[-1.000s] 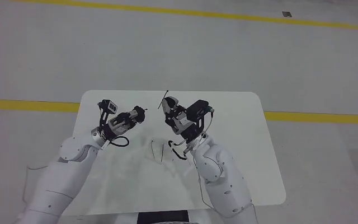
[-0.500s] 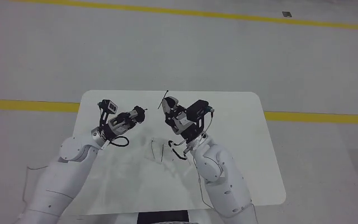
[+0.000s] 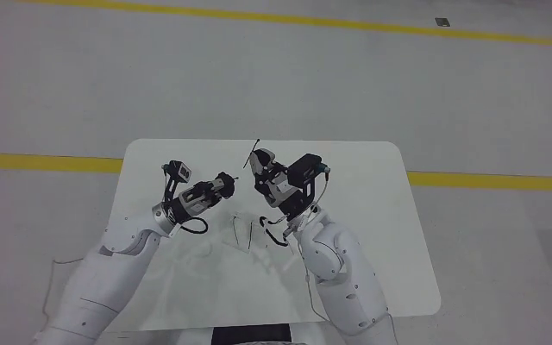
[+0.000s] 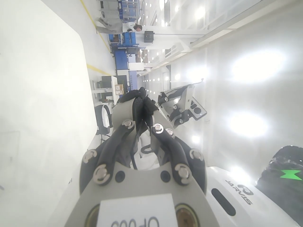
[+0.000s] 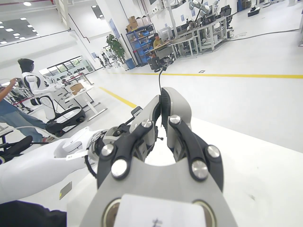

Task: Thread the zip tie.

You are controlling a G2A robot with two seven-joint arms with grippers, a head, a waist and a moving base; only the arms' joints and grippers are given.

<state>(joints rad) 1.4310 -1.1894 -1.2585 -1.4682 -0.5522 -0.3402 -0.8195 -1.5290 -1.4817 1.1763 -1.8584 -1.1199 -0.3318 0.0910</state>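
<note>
My right gripper (image 3: pixel 260 160) (image 5: pixel 161 93) is held above the white table (image 3: pixel 371 259), shut on a thin black zip tie (image 3: pixel 253 153) (image 5: pixel 159 81). The tie stands up out of the fingers, and its small head (image 5: pixel 163 67) is at the top end. My left gripper (image 3: pixel 229 181) (image 4: pixel 141 93) is just beside it, a little apart, pointing at it. It is shut on a thin black strip (image 4: pixel 137 128) whose short tip (image 5: pixel 161 138) pokes out toward the right gripper. Whether this strip is the same tie's tail is hidden.
A few faint thin strips (image 3: pixel 244 231) lie on the table near its middle, below the grippers. A black cable loop (image 3: pixel 274 235) hangs off the right arm. Bare table surface lies to the right and toward the front edge.
My left gripper has moved right and slightly nearer, narrowing the gap a little to the right gripper. The right gripper and its zip tie have stayed put.
</note>
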